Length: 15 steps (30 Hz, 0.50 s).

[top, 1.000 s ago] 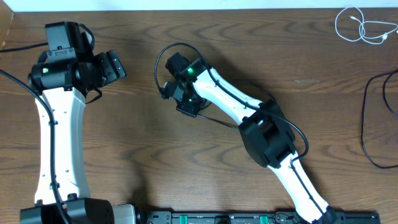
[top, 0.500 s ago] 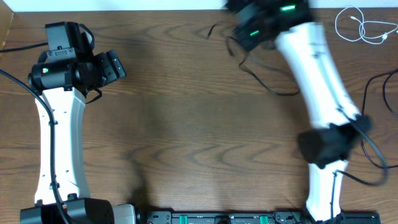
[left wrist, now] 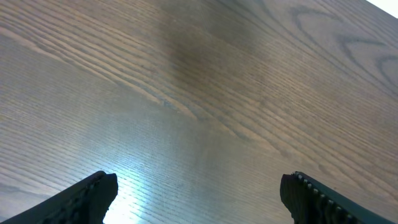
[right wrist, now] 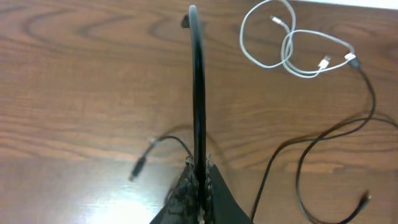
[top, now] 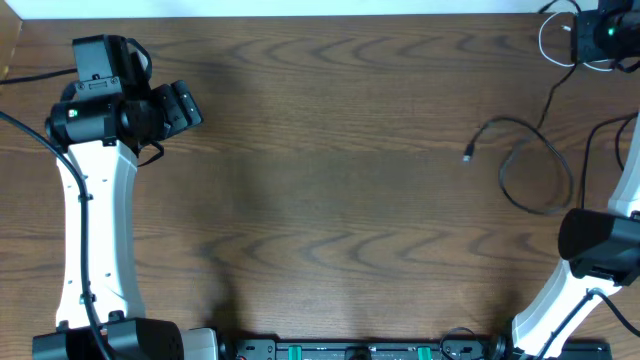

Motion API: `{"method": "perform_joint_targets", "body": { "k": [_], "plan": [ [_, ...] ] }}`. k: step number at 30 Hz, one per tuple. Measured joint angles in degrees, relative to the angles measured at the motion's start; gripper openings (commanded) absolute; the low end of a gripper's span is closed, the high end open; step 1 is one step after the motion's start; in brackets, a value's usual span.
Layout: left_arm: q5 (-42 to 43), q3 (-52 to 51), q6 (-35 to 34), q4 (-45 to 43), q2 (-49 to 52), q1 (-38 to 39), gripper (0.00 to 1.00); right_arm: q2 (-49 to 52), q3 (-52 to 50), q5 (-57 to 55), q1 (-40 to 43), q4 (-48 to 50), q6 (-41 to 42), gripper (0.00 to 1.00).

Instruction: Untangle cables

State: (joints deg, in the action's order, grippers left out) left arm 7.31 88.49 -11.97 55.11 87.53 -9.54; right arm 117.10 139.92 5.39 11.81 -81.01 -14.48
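My right gripper (top: pixel 590 30) is at the table's far right corner, shut on a black cable (right wrist: pixel 198 93) that stands straight up out of its jaws in the right wrist view. That cable (top: pixel 540 195) trails down in a loop, and its plug end (top: pixel 468 155) lies on the wood. A coiled white cable (right wrist: pixel 292 53) lies just beyond the gripper (right wrist: pixel 200 171). Another black cable (right wrist: pixel 311 149) curves along the right side. My left gripper (top: pixel 185 105) hangs open at the far left over bare wood (left wrist: pixel 199 186), with nothing between its fingers (left wrist: pixel 93 193).
The wooden table (top: pixel 330 200) ends at a white wall along the far edge. My right arm's elbow (top: pixel 600 245) stands near the right edge, over part of the second black cable (top: pixel 597 130). A black rail (top: pixel 360 350) runs along the front edge.
My right arm has swung from left of centre to the far right corner, dragging the black cable with it. The left arm has not moved.
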Motion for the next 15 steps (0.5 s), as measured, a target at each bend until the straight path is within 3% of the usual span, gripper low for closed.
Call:
{"method": "perform_joint_targets", "body": {
  "k": [3,6,15],
  "plan": [
    [0.0,0.0,0.0,0.02,0.0,0.0,0.89,0.0,-2.05,0.22,-0.9,-1.97,0.0,0.02],
    [0.0,0.0,0.0,0.0,0.0,0.0,0.89,0.0,-7.21,0.33,-1.88,-3.39,0.39,0.11],
    [0.0,0.0,0.0,-0.02,0.0,0.0,0.89,0.83,-33.99,0.42,-2.64,4.35,4.17,0.32]
  ]
}}
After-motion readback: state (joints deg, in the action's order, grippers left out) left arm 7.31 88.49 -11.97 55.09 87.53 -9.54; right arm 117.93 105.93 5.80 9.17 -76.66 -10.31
